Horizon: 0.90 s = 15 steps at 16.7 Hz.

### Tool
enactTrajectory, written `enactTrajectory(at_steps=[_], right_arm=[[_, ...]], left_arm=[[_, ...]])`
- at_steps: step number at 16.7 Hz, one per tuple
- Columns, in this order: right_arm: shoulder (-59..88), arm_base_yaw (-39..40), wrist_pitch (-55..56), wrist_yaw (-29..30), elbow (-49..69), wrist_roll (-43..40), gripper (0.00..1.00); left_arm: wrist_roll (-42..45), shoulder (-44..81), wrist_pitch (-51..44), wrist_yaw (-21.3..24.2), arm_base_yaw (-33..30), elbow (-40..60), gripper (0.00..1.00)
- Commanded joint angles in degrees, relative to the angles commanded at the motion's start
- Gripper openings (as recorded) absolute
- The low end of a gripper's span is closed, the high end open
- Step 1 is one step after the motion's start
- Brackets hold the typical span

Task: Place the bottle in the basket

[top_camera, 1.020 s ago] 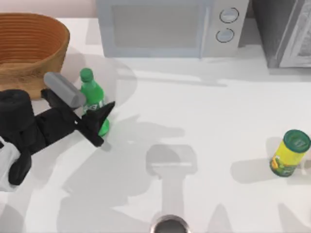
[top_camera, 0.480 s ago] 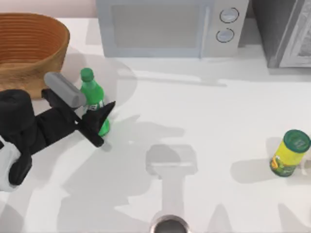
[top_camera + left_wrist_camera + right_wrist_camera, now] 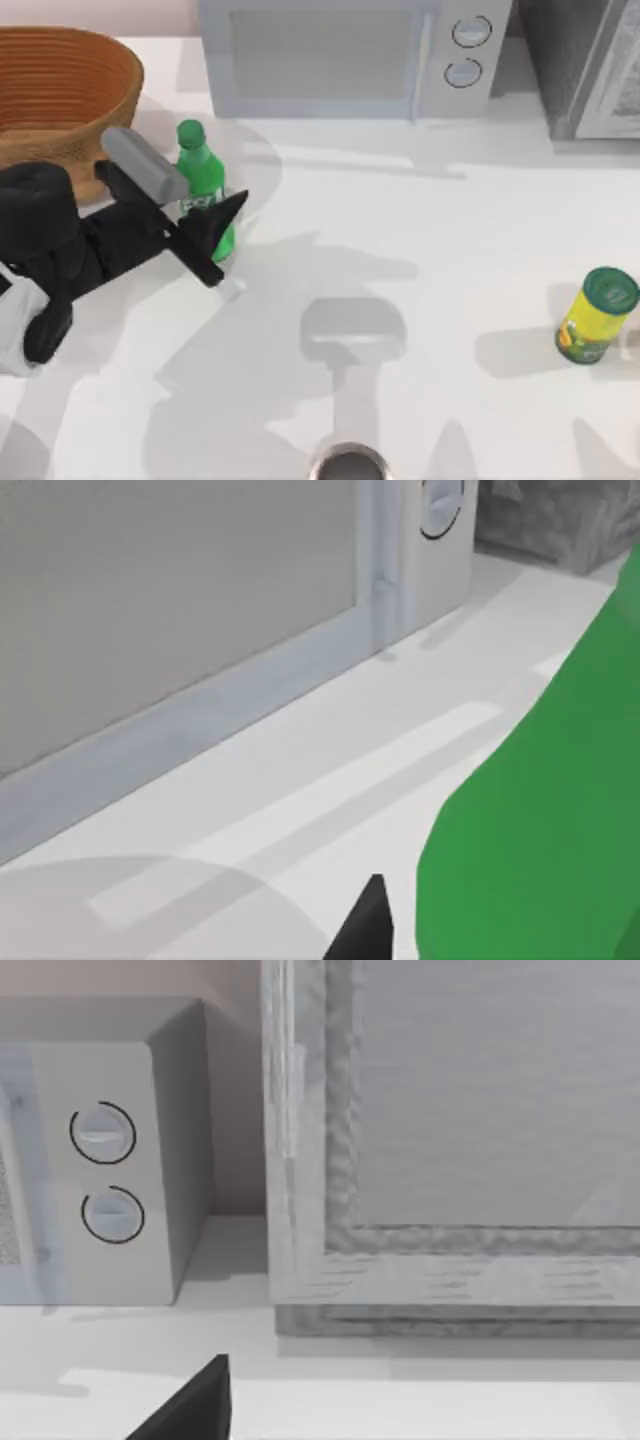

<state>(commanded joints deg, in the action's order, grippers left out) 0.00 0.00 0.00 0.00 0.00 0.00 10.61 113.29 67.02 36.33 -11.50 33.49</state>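
Fingers [image 3: 222, 222] of left gripper [image 3: 212, 232] closed around lower body of bottle [image 3: 205, 185], upright in the grasp and apparently just off the counter [image 3: 420, 260]. Basket [image 3: 62, 95] near, up and to the left of the fingers, not touching the bottle. Carry step under way, by the look of it. Next: raise higher to clear the basket rim, swing across over the opening, lower, then release. Jar [image 3: 596, 314] well apart to the right. Right gripper [image 3: 190, 1405] parked facing the grey box-like unit right of the microwave; fingers' state cannot be told.
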Motion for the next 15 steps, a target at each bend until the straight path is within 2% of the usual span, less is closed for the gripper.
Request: enactTrajectory(at_steps=[3,6,11,15], right_arm=[[0.0,0.0,0.0,0.0,0.0,0.0,1.0],[0.0,0.0,0.0,0.0,0.0,0.0,1.0],[0.0,0.0,0.0,0.0,0.0,0.0,1.0],[0.0,0.0,0.0,0.0,0.0,0.0,1.0]], left_arm=[[1.1,-6.4,-9.2,-1.9,-1.4,5.3,0.0],[1.0,-14.0,-22.7,-6.1,-0.2,12.3,0.0],[-2.6,-24.7,-45.7,-17.6,7.1,23.5,0.0],[-6.6,-29.3,-57.0,-26.8,14.1,29.1,0.0]])
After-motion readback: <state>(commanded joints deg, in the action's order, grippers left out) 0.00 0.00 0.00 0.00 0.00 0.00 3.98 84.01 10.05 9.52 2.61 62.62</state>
